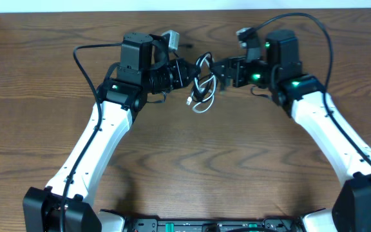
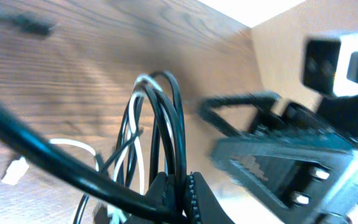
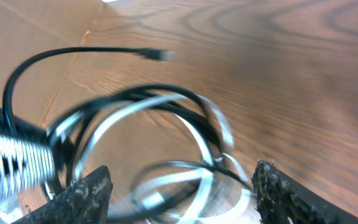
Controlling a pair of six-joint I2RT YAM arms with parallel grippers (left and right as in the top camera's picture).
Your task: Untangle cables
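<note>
cables pinched in left claw, sitting within wide-spread right claw

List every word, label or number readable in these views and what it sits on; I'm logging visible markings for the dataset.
No text is legible in any view.
Base strip at the overhead view's bottom edge: small green and white marks, too small to read.
Camera block on the right arm: blurred, no lettering made out.
Black cable, white cable: no print seen.
</note>
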